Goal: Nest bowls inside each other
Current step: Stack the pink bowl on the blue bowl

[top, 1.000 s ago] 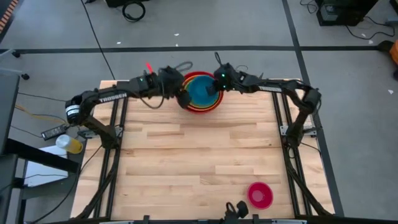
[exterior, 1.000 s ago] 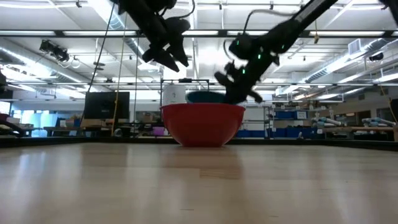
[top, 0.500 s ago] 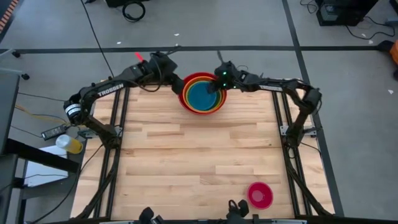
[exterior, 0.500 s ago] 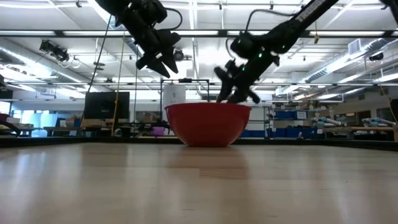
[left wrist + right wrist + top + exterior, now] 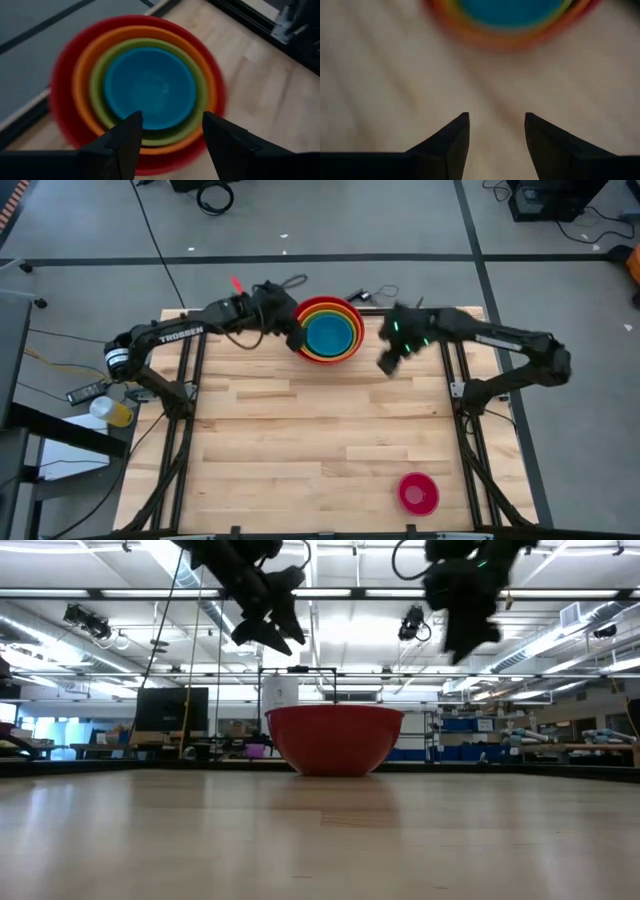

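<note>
A nest of bowls stands at the table's far edge: the red bowl (image 5: 329,330) holds the orange, the lime green and the blue bowl (image 5: 331,333) on its base. In the left wrist view the blue bowl (image 5: 150,87) sits innermost. The magenta pink bowl (image 5: 418,493) stands alone near the table's front right. My left gripper (image 5: 297,338) hovers open above the nest's left rim (image 5: 270,635). My right gripper (image 5: 388,364) hangs open above bare wood to the right of the nest (image 5: 495,131).
The wooden tabletop (image 5: 320,440) stretches bare between the nest and the pink bowl. A yellow object (image 5: 113,412) lies off the table's left edge. Cables lie on the floor beyond the far edge.
My right gripper has opened, let go of the blue bowl inside the nest, then risen and swung away toward the table's right and near side. The blue bowl, tilted a second ago, now sits level in the green one. My left gripper swung out and back.
</note>
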Available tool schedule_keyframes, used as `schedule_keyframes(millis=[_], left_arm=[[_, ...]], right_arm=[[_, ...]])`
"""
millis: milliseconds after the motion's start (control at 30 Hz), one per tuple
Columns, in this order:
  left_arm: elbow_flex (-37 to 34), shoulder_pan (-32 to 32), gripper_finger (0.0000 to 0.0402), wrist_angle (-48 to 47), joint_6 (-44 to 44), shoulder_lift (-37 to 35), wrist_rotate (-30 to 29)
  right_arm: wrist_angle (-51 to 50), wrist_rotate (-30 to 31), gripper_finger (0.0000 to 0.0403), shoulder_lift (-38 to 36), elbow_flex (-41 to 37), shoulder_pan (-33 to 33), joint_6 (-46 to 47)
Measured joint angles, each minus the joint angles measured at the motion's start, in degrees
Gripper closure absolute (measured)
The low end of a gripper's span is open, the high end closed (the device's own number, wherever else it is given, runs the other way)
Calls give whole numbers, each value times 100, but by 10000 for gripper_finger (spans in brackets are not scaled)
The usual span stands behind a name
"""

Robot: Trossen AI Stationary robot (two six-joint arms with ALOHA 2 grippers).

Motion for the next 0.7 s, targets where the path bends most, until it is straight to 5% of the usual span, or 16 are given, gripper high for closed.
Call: schedule_keyframes(millis=[167, 400, 567, 700], left_arm=[[0, -795, 193, 1, -486, 2, -451], [-4, -1958, 193, 46, -1253, 112, -1112], [-4, -2432, 193, 126, -1601, 342, -1288], [-4, -2602, 193, 156, -1880, 564, -1295]], right_arm=[[-523, -169, 210, -679, -743, 1696, 955], [747, -304, 210, -1332, -2006, 4376, 2883], [1680, 247, 210, -1061, -2594, 5741, 3429], [1920, 420, 210, -547, -2753, 6179, 3643]])
